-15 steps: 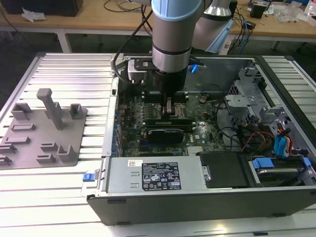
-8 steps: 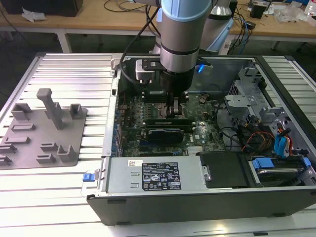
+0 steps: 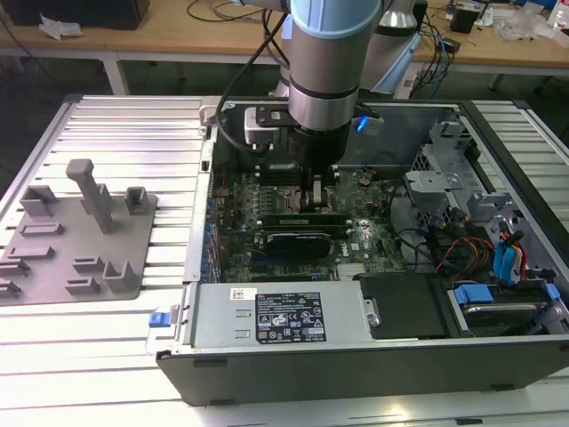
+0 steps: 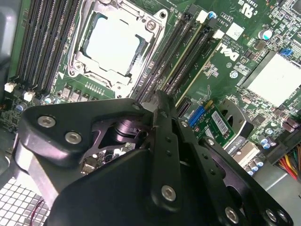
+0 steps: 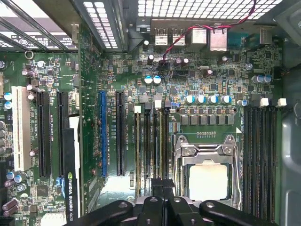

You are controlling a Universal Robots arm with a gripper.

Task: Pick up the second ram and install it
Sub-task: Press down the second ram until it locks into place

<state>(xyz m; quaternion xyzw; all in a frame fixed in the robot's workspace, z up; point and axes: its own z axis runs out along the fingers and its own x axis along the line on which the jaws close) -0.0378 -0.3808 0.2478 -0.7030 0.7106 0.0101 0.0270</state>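
Hovering low inside the open computer case (image 3: 356,356), the gripper (image 4: 162,101) has its fingers pressed together over the memory slots (image 5: 153,146) beside the processor (image 5: 208,181). The second ram (image 3: 298,216) sits at frame center in the exterior view, seated in a slot.

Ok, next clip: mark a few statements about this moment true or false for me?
1. The computer case is open, with the motherboard exposed. True.
2. The end effector hangs above the grey fixture. False: it is down inside the case, over the memory slots beside the processor.
3. The socket holds a silver-topped processor. True.
4. The grey fixture lies inside the case. False: it lies on the table outside the case, toward the exterior view's left.
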